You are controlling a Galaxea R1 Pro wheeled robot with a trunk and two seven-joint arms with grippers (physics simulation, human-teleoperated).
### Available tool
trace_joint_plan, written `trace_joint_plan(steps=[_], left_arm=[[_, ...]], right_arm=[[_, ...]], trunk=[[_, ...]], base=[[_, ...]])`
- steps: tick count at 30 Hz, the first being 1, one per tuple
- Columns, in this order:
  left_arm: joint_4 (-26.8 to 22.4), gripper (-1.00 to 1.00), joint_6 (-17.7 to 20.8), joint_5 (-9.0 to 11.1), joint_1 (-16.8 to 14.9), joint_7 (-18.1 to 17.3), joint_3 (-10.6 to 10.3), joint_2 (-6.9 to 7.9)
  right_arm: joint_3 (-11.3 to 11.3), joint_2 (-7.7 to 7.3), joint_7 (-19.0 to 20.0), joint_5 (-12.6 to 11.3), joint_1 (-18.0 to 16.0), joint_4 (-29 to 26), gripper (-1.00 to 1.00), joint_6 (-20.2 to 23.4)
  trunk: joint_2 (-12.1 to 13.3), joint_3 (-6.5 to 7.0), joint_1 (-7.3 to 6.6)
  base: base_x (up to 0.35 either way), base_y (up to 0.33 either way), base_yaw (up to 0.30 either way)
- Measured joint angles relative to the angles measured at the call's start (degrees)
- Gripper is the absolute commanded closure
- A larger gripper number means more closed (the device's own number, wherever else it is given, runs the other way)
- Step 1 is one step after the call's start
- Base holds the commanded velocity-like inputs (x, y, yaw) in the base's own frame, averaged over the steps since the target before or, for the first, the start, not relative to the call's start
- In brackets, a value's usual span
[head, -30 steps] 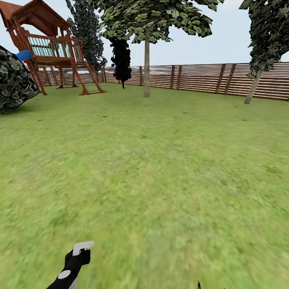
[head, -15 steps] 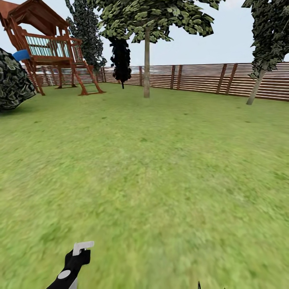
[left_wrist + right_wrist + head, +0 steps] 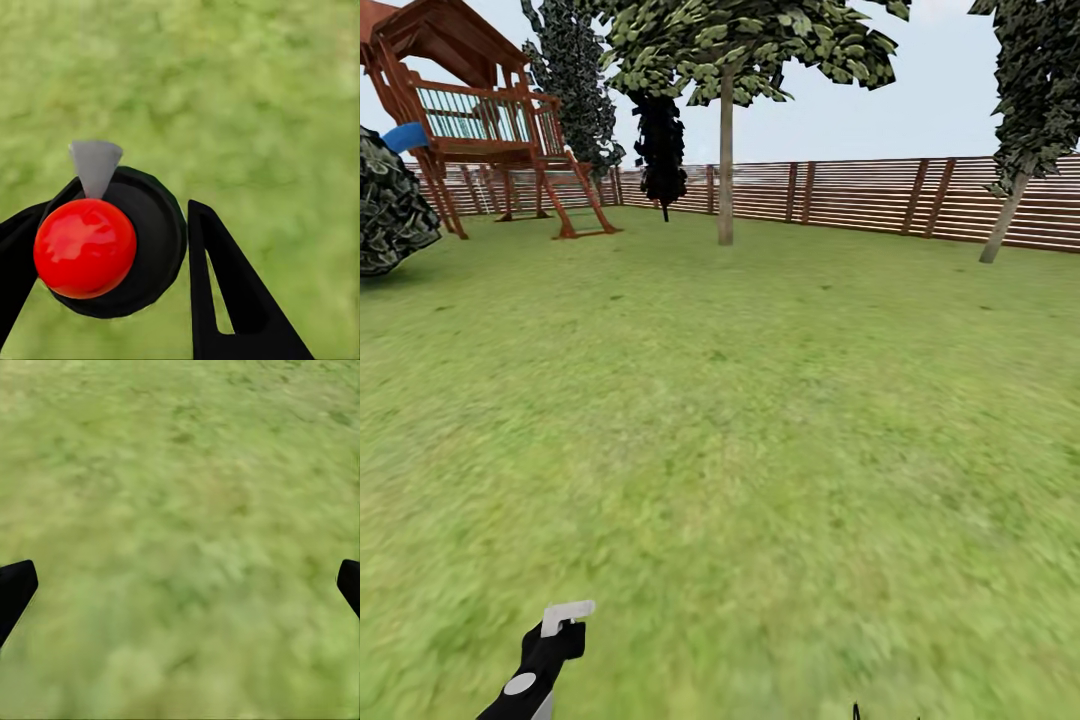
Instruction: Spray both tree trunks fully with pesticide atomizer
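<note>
The pesticide atomizer [image 3: 548, 648], a black bottle with a white mark and a pale grey trigger head, sticks up at the lower left of the head view, above the grass floor [image 3: 760, 430]. In the left wrist view the atomizer [image 3: 150, 225] is a black round body with a red ball and a grey nozzle. My left gripper [image 3: 120, 217] is shut on it, one black finger on each side. My right gripper [image 3: 181, 585] is open over bare lawn. A pale-trunked tree [image 3: 726, 160] stands far ahead by the fence, and another tree [image 3: 1002, 215] leans at the far right.
A brown slatted fence [image 3: 860, 195] closes the far side of the lawn. A wooden playset [image 3: 480, 120] stands at the far left beside a dark bush [image 3: 390, 205]. A thin all-black tree [image 3: 662, 150] stands by the fence. Open grass stretches between me and the trees.
The whole head view has shifted a little: the bush and playset slid left and the right tree slid right, so the camera moved. The atomizer keeps its place in the picture.
</note>
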Motion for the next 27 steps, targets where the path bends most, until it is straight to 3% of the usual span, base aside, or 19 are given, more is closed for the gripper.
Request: trace_joint_plan(steps=[27], left_arm=[[-0.05,1.0,0.0,-0.06,0.0,0.0,0.0,-0.09]], right_arm=[[0.01,0.0,-0.01,-0.01,0.0,0.0,-1.0,0.0]], trunk=[[0.0,0.0,0.0]], base=[[0.337,0.0,0.0]])
